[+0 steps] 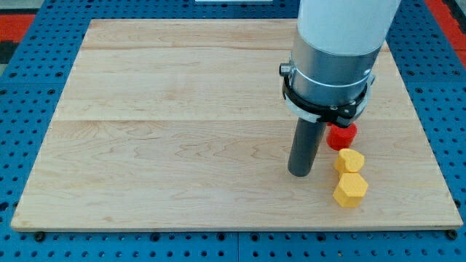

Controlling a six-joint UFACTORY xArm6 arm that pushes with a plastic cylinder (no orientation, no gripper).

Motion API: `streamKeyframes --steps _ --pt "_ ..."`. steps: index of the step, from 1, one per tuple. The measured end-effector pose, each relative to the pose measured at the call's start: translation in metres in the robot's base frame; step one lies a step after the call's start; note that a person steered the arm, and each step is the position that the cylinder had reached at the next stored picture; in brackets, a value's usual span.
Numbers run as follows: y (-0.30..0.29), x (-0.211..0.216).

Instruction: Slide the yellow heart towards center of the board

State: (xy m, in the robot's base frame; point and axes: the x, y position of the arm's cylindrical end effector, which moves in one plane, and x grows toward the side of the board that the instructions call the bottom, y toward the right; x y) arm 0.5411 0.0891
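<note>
The yellow heart (349, 161) lies on the wooden board (182, 109) at the view's lower right. A yellow hexagon block (351, 190) sits just below it, touching or nearly touching. A red block (341, 136) sits just above the heart, partly hidden by the arm, so its shape is unclear. My tip (300, 173) rests on the board just left of the yellow heart, with a small gap between them.
The arm's large grey and white body (331, 58) hangs over the board's upper right and hides what lies under it. The board's right edge (429, 145) runs a clear gap to the right of the blocks. A blue pegboard table (29, 109) surrounds the board.
</note>
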Motion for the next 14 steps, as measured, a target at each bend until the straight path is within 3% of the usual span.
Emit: streamKeyframes --steps 1,3,4,5,7,8,10,13,14 --pt "-0.033 0.013" --pt "-0.018 0.078" --pt "0.087 0.075" --pt "0.154 0.065" --pt "0.073 -0.007" --pt "-0.003 -0.019" --pt "-0.023 -0.080" --pt "-0.107 -0.149" --pt "-0.106 -0.151"
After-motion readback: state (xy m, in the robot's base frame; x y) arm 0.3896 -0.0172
